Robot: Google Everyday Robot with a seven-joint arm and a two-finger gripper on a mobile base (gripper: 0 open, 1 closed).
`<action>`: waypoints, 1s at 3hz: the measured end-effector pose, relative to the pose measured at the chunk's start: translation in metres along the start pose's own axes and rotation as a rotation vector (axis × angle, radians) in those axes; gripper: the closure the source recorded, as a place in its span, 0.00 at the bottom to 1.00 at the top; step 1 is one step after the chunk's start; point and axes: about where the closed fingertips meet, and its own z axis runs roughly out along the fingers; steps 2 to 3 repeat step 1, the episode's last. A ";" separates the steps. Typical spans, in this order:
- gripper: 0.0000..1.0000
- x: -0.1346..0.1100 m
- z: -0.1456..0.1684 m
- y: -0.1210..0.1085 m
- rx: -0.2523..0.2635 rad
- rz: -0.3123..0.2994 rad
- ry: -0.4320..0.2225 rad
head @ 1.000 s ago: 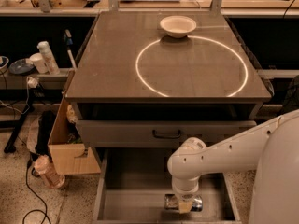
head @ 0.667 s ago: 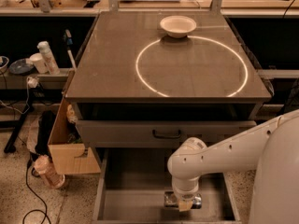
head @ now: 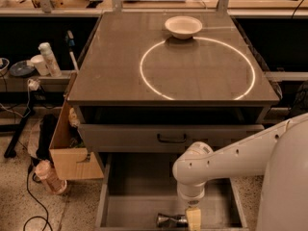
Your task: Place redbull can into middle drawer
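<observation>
The redbull can (head: 169,220) is a slim silvery can lying on its side at the front of the middle drawer (head: 137,189), which is pulled open and shows a bare grey floor. My gripper (head: 193,220) hangs straight down from the white arm (head: 195,170) into the drawer. It is at the can's right end, right against it. The bottom edge of the view cuts off the lower part of the gripper and the drawer's front.
A shut drawer front with a black handle (head: 171,138) sits above the open drawer. A white bowl (head: 183,26) stands at the back of the cabinet top. A cardboard box (head: 70,143) and a bottle (head: 48,176) are on the floor to the left.
The can now shows farther to the left of the gripper than before. The arm has hardly moved.
</observation>
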 end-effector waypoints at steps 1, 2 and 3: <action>0.00 0.000 0.000 0.000 0.000 0.000 0.000; 0.00 0.000 0.000 0.000 0.000 0.000 0.000; 0.00 0.000 0.000 0.000 0.000 0.000 0.000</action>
